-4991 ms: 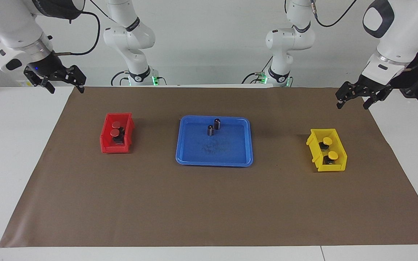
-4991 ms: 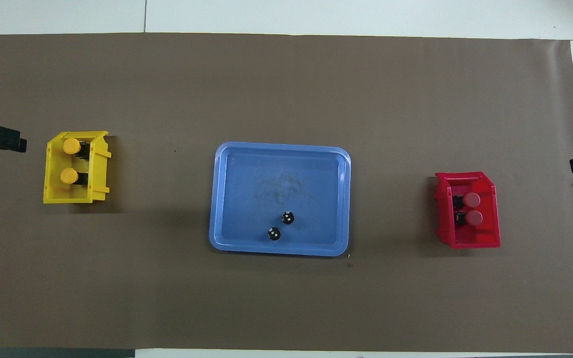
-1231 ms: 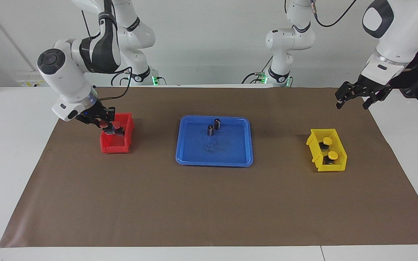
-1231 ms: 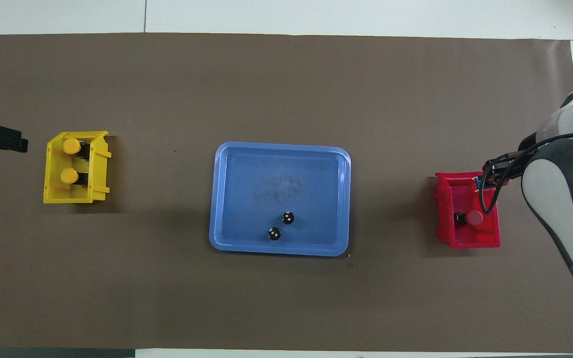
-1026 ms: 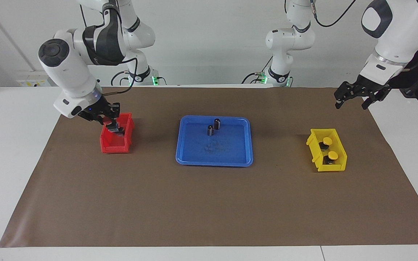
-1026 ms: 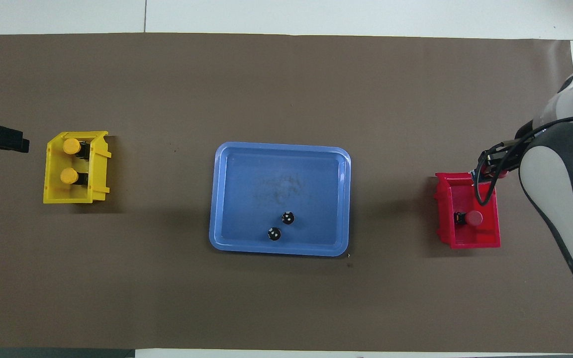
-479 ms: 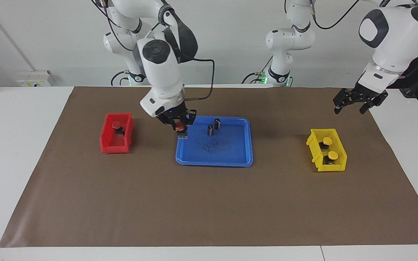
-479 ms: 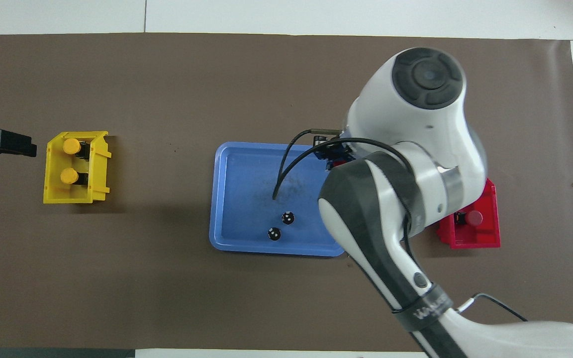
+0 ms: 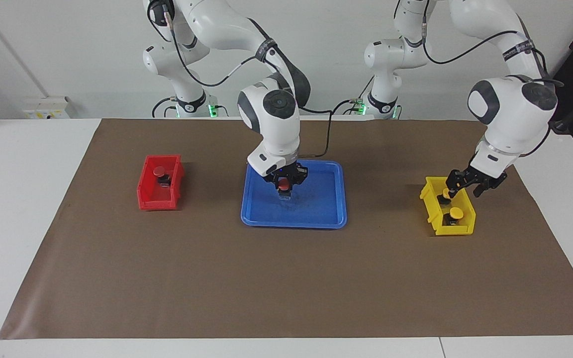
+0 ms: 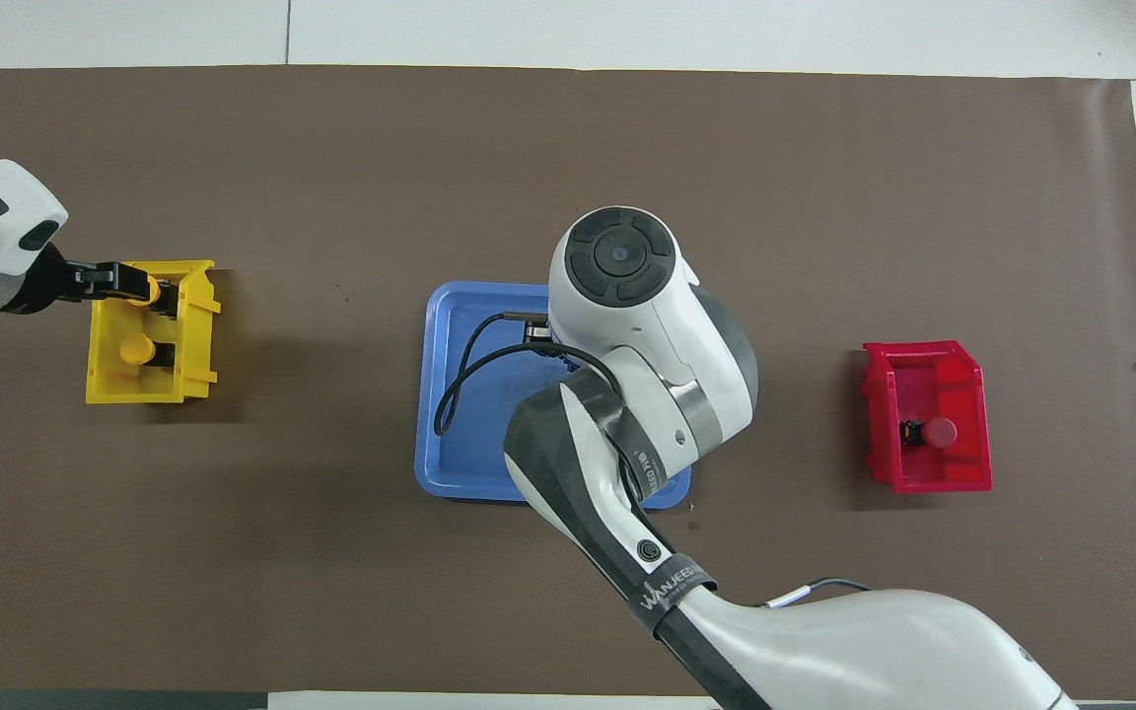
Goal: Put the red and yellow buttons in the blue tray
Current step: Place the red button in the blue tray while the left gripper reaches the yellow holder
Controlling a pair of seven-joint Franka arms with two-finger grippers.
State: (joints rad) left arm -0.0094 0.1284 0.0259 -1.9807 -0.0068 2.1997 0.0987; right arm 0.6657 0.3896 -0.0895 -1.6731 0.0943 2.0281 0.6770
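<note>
My right gripper is shut on a red button and holds it low over the middle of the blue tray. I cannot tell whether the button touches the tray floor. In the overhead view my right arm covers most of the tray and hides the gripper. The other red button sits in the red bin, also seen overhead. My left gripper is open over the yellow bin, just above the two yellow buttons.
The red bin stands toward the right arm's end of the brown mat, the yellow bin toward the left arm's end. The two dark cylinders in the tray are hidden by my right arm in both views.
My right gripper has carried the red button from the tray's rim to over its middle and lowered it. My left gripper has come down from the table's edge to over the yellow bin.
</note>
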